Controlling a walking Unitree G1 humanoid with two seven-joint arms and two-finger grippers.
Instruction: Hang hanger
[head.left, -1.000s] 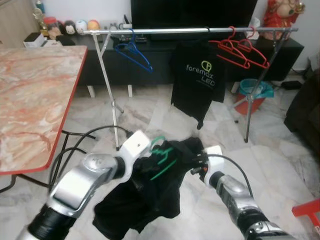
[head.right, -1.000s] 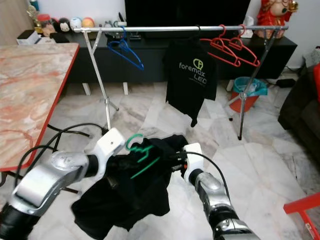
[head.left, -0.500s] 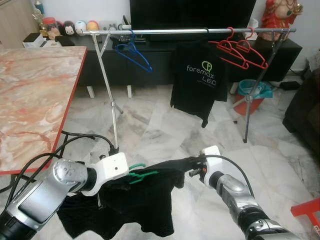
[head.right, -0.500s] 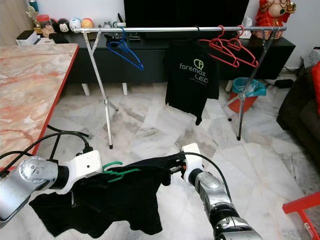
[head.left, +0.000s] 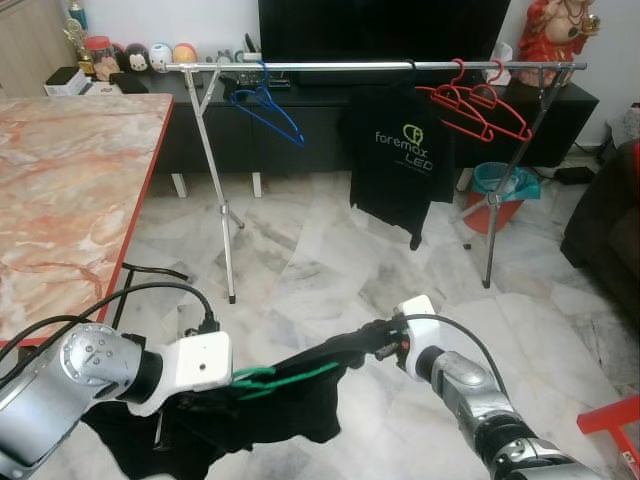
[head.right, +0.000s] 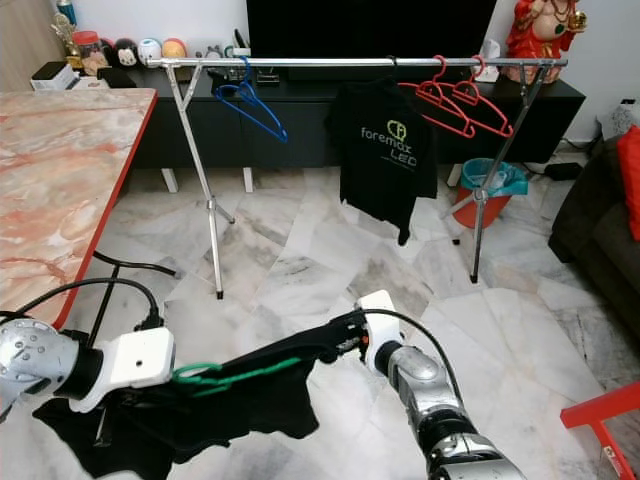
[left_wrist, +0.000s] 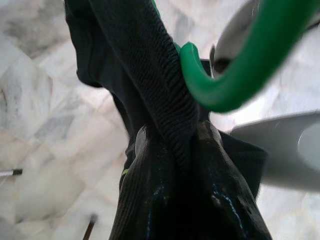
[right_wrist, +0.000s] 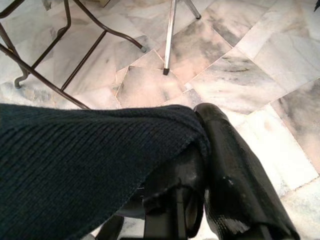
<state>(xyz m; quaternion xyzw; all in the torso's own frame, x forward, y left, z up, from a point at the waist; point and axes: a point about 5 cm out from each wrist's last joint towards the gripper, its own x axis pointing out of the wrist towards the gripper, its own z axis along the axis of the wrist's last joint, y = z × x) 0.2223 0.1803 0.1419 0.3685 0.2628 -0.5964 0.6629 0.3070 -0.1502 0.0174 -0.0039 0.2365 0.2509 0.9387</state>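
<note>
You had the black garment stretched low between both arms, well short of the clothes rail at your twelve o'clock. The left gripper, at about eight o'clock, was pressed together on a ribbed fold of the cloth, with the green hanger curving right beside its fingers. The right gripper, at about four o'clock, was pinching the other edge of the same garment, cloth draped over its fingers.

The hanger seemed only partly worked into the cloth, so my guess was that dressing it was unfinished. The risk lay in the tension: if you had pulled the arms further apart, the hanger could have slipped out of the neck, or the fabric could have slid from one pinch and dropped to the marble floor. The loose lower part hung near the floor at seven o'clock, and the black cable lay close by, so it could have snagged as you walked.
</note>
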